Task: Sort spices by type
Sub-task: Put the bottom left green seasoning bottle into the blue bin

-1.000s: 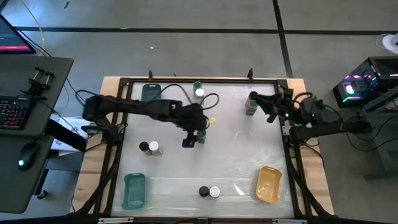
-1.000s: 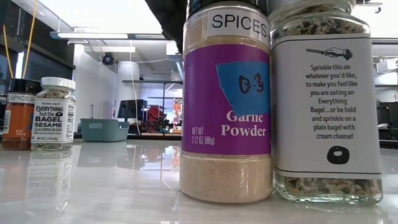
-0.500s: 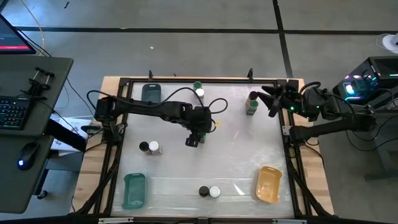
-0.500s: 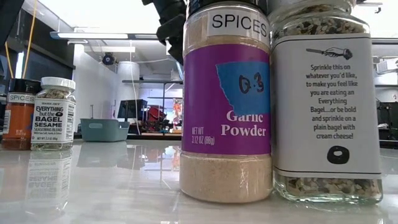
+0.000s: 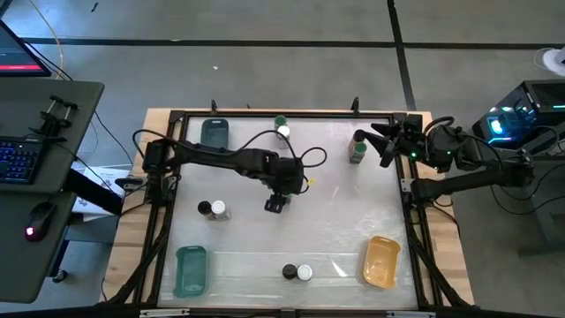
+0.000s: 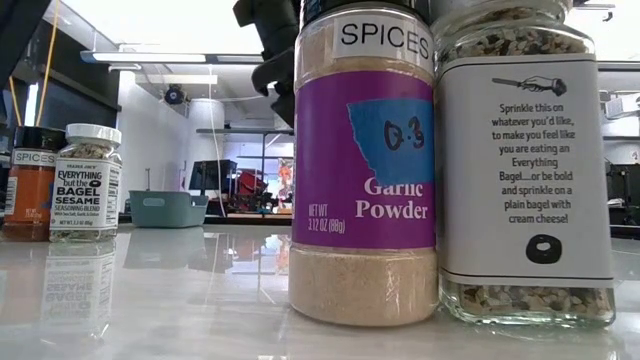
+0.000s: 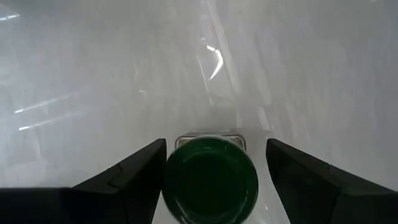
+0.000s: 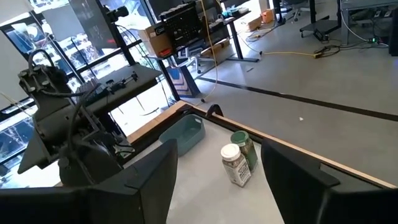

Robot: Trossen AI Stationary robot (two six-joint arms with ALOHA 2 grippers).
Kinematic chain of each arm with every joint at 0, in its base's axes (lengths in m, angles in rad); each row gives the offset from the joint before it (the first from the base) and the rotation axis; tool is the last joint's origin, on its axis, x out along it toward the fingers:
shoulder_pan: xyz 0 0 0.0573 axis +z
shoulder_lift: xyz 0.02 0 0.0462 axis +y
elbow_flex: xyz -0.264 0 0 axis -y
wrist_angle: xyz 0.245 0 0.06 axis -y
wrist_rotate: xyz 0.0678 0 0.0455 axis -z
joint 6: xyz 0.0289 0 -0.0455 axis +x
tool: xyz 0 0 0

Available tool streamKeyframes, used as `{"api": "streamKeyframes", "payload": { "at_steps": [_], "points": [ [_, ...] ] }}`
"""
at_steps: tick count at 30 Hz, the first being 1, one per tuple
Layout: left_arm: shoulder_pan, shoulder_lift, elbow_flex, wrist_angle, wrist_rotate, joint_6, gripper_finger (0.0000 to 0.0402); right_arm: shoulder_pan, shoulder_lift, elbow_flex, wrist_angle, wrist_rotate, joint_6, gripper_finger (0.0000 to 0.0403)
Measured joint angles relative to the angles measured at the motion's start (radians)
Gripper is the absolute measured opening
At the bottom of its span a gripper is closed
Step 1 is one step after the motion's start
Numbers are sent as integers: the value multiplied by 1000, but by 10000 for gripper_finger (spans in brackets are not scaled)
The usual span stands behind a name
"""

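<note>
Wide bare stretch of desk [image 5: 340, 225] lies open btwn centre and orange tray [image 5: 381, 261]; left pincer [image 5: 274, 204] w/ green-lidded jar [image 7: 211, 180] blocks mid-desk; jar pairs stand at left [image 5: 213, 209], near edge [image 5: 297, 272] and far edge [image 5: 282, 127]

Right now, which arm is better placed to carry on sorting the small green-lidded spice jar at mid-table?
Left. Its hand is closing around the green-lidded spice jar over the table's middle, while the right hand sits open and empty at the far right edge.
</note>
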Motion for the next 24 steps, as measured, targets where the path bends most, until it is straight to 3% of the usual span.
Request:
{"api": "streamKeyframes", "payload": {
  "at_steps": [7, 11, 14, 18, 24],
  "points": [
    [6, -2, 0, -23, 19, -7, 165, 0, 0, 0, -1, 0, -1, 227],
    [6, -3, 1, -33, 15, -3, 165, 0, 0, 0, -1, 0, -1, 227],
    [18, -16, 33, -140, 10, 11, 165, 0, 0, 0, -1, 0, -1, 227],
    [67, -112, 113, -248, 5, 2, 165, 0, 1, 0, -2, 1, -1, 227],
    [262, -327, 120, -315, -179, -81, 165, 0, 13, 0, -7, 4, 33, 227]
  ]
}}
